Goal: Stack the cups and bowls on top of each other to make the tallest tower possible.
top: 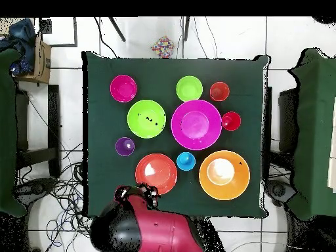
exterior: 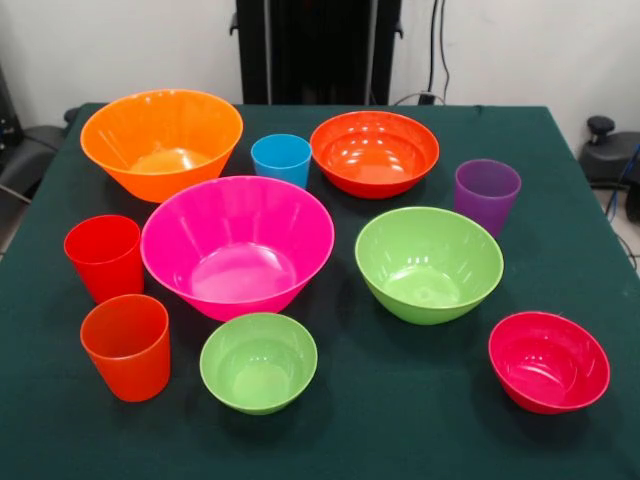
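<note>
Here, six bowls, including the large pink bowl point(exterior: 237, 245), and four cups stand unstacked on the bench point(exterior: 400, 420); gripper state indiscernible.

cups: red point(exterior: 104, 256), orange point(exterior: 127, 345), blue point(exterior: 281, 159), purple point(exterior: 487, 194); all upright, separate
bowls: big pink point(exterior: 238, 245) centre, big orange point(exterior: 161, 142), shallow red-orange point(exterior: 374, 152), medium green point(exterior: 428, 263), small green point(exterior: 258, 361), small crimson point(exterior: 548, 360); open side up
tower: nothing stacked
</note>
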`<state>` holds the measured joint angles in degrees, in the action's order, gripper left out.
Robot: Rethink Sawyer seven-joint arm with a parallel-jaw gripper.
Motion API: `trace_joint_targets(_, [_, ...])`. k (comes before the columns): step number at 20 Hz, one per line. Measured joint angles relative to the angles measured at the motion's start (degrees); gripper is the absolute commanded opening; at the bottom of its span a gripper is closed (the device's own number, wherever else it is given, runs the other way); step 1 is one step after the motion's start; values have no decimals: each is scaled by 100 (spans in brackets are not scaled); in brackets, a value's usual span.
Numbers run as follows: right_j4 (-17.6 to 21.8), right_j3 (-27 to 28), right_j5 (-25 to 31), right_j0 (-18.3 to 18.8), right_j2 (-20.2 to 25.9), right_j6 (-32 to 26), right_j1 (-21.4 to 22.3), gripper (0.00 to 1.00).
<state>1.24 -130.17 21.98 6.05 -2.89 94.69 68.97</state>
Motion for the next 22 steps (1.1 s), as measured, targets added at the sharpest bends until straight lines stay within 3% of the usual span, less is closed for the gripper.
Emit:
trace_joint_targets(7, [840,-135,-1169,230,3,0,-678,0])
trace_joint_targets(13, [1544,-95,-2076,91,-93,0,-1824,0])
trace_joint_targets(16, [1730,-24,-2371,-63,-179,0,-2488,0])
trace_joint_targets(22, [1819,148,-2535,-260,-351,0,-3338,0])
